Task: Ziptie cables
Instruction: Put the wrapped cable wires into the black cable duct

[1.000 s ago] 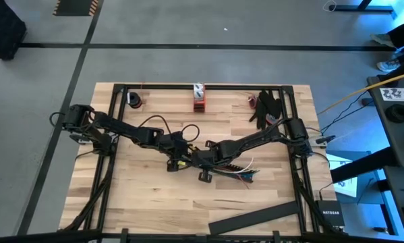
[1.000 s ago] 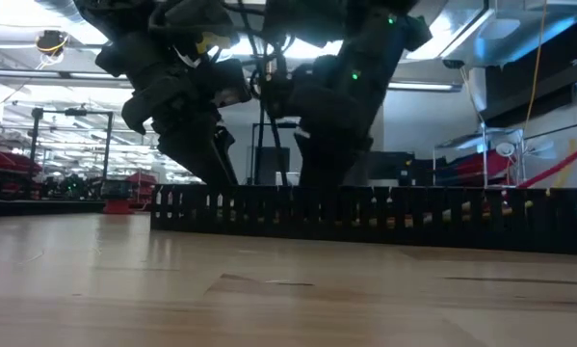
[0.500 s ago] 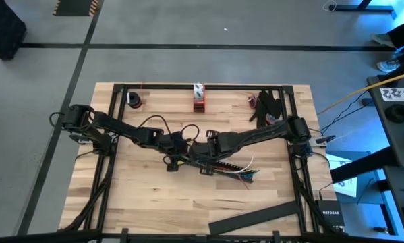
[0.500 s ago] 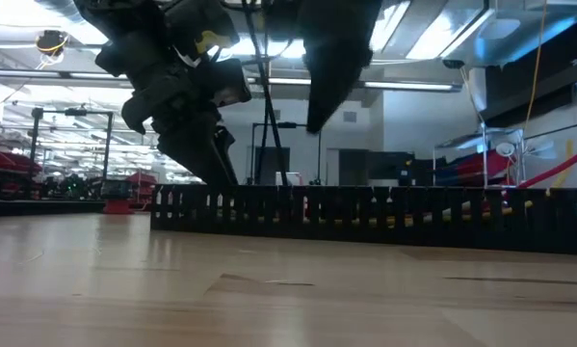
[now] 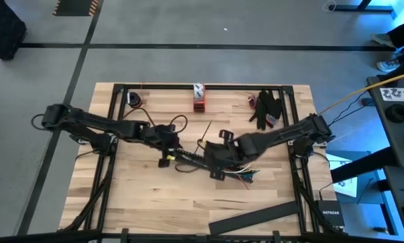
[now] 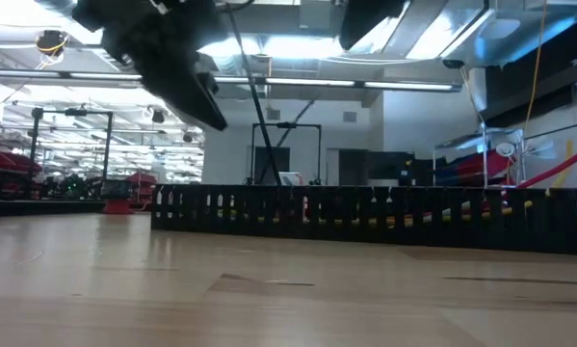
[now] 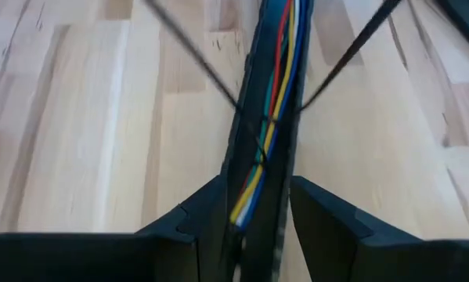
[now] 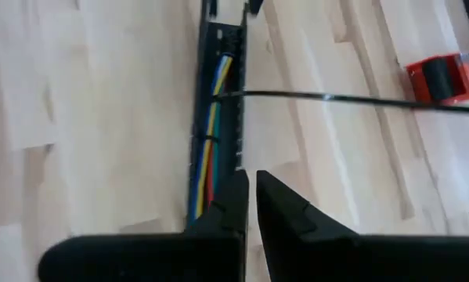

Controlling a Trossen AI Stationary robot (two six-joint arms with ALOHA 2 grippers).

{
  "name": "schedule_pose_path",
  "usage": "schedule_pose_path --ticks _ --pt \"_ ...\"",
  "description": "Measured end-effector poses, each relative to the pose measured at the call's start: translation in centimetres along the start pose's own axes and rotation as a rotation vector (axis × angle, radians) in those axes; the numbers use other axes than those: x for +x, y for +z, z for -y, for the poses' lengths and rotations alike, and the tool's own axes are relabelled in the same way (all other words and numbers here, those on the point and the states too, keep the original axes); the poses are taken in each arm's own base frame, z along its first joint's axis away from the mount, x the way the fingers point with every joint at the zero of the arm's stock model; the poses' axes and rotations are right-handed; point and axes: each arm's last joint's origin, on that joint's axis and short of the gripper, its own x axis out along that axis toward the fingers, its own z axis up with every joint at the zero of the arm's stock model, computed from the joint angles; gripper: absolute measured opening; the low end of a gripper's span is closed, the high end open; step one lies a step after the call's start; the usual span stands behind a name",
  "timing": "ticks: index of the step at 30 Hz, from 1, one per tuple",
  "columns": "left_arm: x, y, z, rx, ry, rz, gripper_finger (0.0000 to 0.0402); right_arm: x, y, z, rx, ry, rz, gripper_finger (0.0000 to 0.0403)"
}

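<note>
The left gripper (image 7: 254, 215) stands partly open, its two dark fingers (image 7: 195, 223) above a black slotted bar (image 7: 265, 117) that carries the cables (image 7: 275, 86); the pads are clear of the bar. In the high view it sits at about nine o'clock from the table's middle, at the bar's left end. The right gripper (image 8: 252, 205) is closed to a thin slit and holds nothing visible; it hangs over the same bar, whose channel shows the yellow, blue and red wires. Seen from above, the loose wire ends fan out at about four o'clock from centre. A thin black strip (image 8: 336, 98) crosses the bar.

The table (image 5: 154, 202) is pale wood planks with a black frame. A red tape roll (image 5: 199, 98) lies at twelve o'clock, a flat black strip (image 5: 255, 217) at five. A box at the lower right edge reads "NETGEAR" (image 5: 330, 212). Beyond lies a large hall with ceiling lights.
</note>
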Motion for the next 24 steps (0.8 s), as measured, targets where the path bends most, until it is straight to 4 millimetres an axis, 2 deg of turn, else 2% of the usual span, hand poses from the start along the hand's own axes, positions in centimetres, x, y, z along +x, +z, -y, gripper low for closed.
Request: schedule_pose_path --ticks 7,10,14,16,19,21,24 --pt "-2.5 -0.8 0.0 -0.01 -0.002 -0.069 0.0135 -2.2 -3.8 -4.8 0.047 0.047 -0.01 0.0021" --pt "-3.0 -1.0 0.0 -0.023 -0.004 -0.076 0.0135 -2.8 -5.8 -7.0 0.081 0.08 -0.022 0.0021" --pt "-3.1 -1.0 0.1 -0.011 -0.005 -0.075 0.0135 -3.1 -7.3 -9.3 0.062 0.129 -0.035 0.0021" --pt "-3.2 -0.9 0.0 0.01 -0.005 -0.067 0.0135 -3.0 -7.7 -9.8 0.063 0.128 -0.048 0.0021" --pt "-3.0 -0.9 0.1 0.028 -0.006 -0.066 0.0135 -2.5 -8.4 -9.5 0.163 0.064 -0.126 0.0021" --pt "-2.9 -0.9 0.1 0.035 -0.007 -0.067 0.0135 -1.7 -8.9 -9.1 0.218 0.013 -0.166 0.0021" --pt "-2.8 -1.1 0.1 0.037 -0.006 -0.06 0.0135 -0.1 -9.6 -9.0 0.213 0.002 -0.192 0.0021"
